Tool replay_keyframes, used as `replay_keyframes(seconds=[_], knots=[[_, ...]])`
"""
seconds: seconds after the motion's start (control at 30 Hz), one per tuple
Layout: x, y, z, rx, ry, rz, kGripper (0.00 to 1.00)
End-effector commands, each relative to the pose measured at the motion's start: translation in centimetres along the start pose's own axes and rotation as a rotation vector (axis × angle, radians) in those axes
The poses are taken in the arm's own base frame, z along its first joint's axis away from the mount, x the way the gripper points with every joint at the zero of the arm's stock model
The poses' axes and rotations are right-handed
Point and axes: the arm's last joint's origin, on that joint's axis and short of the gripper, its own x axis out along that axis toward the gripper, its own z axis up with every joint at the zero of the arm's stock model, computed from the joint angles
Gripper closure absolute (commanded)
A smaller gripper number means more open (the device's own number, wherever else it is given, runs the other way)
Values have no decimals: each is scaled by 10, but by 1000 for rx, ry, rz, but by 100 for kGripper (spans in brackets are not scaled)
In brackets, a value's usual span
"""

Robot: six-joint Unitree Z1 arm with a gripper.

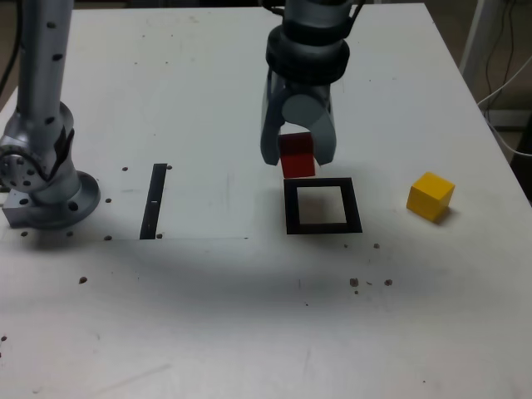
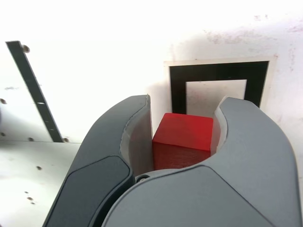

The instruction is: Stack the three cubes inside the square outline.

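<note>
White table (image 1: 208,332): 1 red cube (image 1: 298,155), 1 yellow cube (image 1: 431,196).

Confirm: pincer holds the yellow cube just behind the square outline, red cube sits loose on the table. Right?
Colours swapped. The exterior view shows the pincer shut on the red cube just behind the square outline; the yellow cube sits loose on the table.

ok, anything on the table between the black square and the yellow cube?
No. In the exterior view the stretch between the square outline and the yellow cube is bare white table. The red cube is in the gripper, behind the outline.
</note>
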Motion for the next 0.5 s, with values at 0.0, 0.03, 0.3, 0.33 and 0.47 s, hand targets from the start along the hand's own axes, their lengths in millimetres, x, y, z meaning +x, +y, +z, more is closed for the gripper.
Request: replay_keyframes(seconds=[0.0,0.03,0.3,0.33,0.47], knots=[[3,-1,5,-8,3,-2,71],[5,-1,8,-11,5,-4,71],[16,-10,25,1,16,-11,71],[17,-12,26,5,18,-11,71],[24,-18,31,13,35,-14,71]])
